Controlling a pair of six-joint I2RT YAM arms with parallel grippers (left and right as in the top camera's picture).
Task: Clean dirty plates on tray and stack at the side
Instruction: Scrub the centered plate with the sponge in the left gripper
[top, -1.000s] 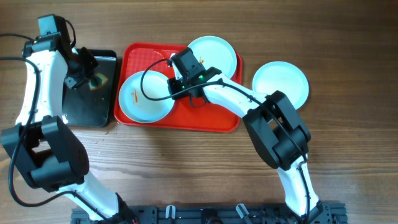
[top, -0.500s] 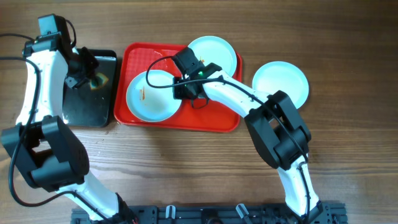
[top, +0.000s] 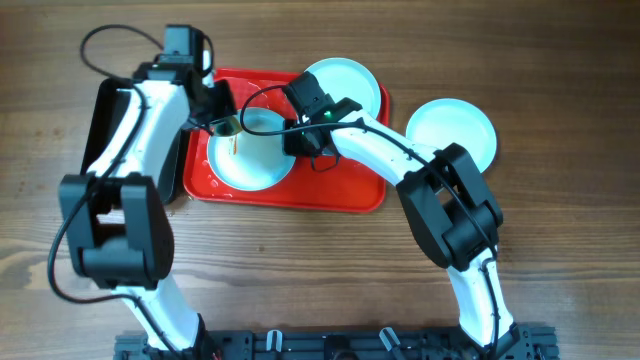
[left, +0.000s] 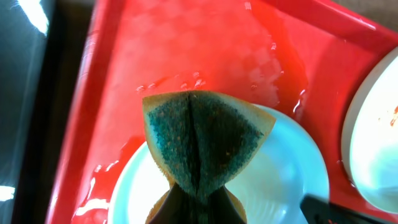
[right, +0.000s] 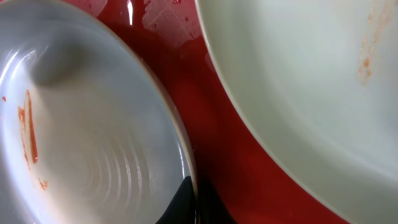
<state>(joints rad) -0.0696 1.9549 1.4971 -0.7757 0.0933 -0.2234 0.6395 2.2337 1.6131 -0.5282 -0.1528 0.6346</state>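
A pale plate (top: 250, 155) with an orange smear lies on the left of the red tray (top: 340, 190). My right gripper (top: 295, 135) is shut on its right rim (right: 180, 149). My left gripper (top: 225, 125) is shut on a folded yellow sponge with a green scrub face (left: 202, 140) and holds it over the plate's upper left edge (left: 286, 174). A second plate (top: 345, 80) with a faint smear (right: 364, 59) lies at the tray's top right. A third plate (top: 452, 132) sits on the table to the right of the tray.
A black tray (top: 100, 130) stands left of the red tray, mostly under my left arm. Water glistens on the red tray floor (left: 205, 56). Bare wooden table (top: 300, 270) lies in front.
My left arm swung from over the black tray to the smeared plate, carrying the sponge. The right gripper has shifted the plate slightly to the right on the tray.
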